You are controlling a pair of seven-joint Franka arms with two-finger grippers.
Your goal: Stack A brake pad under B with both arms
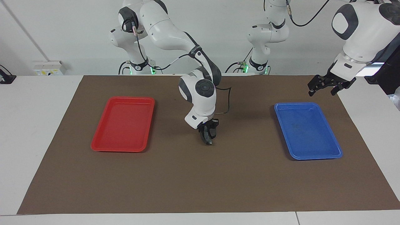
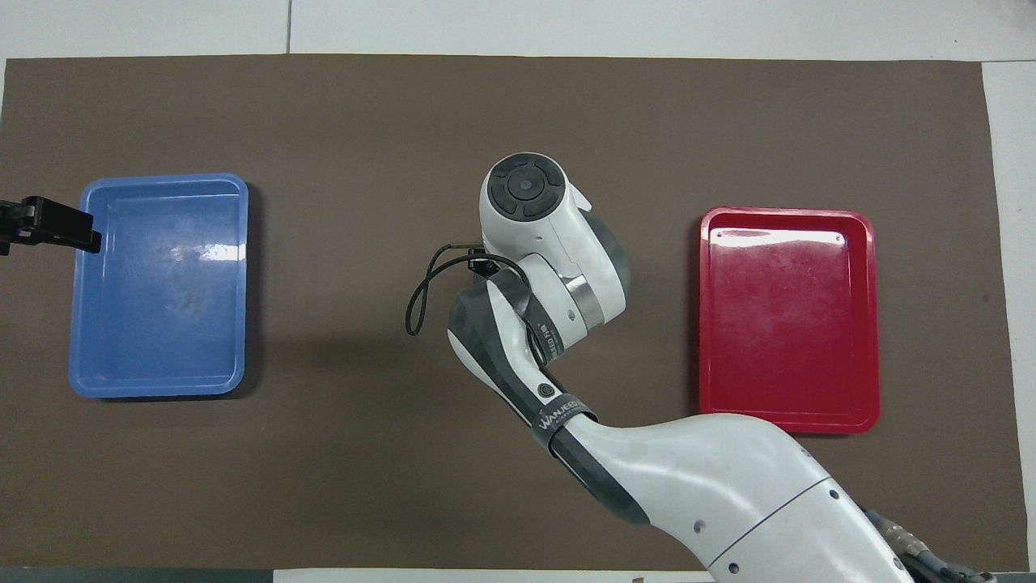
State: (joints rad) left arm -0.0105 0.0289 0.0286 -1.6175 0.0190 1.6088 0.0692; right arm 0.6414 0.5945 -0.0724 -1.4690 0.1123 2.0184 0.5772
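Facing view: the right gripper [image 1: 208,136] hangs low over the middle of the mat [image 1: 200,187], between the red tray [image 1: 103,145] and the blue tray [image 1: 315,157], pointing down. Its tip is one dark mass, and I cannot tell how wide it stands or whether a pad is in it. The left gripper [image 1: 326,85] waits raised over the mat's edge at the left arm's end, beside the blue tray's corner nearest the robots; its opening I cannot tell either. Neither A nor B lies in the open: both trays and the bare mat show no pad. Any pad must therefore sit at or under the right gripper's tip. Overhead view: the right arm [image 2: 550,251] covers its own gripper and the mat beneath it. The left gripper [image 2: 48,227] overlaps the blue tray's [image 2: 154,390] rim; the red tray [image 2: 789,425] holds nothing. Risk, as I judge it: with the pad hidden from both cameras, I could lift or release blind, and an off-centre hold would let the pad swing, slip or land askew, spoiling the A-under-B order.
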